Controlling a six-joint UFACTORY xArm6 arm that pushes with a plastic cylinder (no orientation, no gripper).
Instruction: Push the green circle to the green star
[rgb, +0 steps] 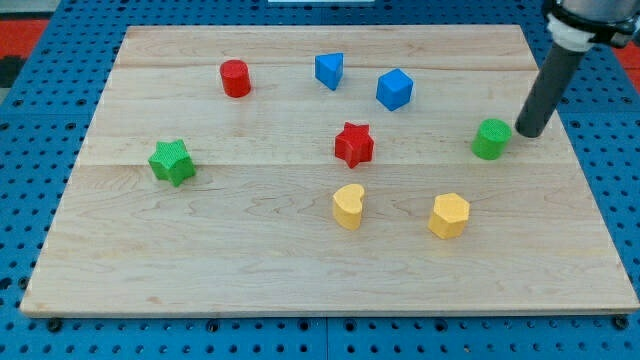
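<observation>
We see my tip (528, 131) just to the right of the green circle (491, 139). The green star (172, 161) sits far away on the left.

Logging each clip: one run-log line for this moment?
my tip: right of green circle, close | green star: far left | red star: between them

Wooden board (300, 270) under eight coloured blocks
</observation>
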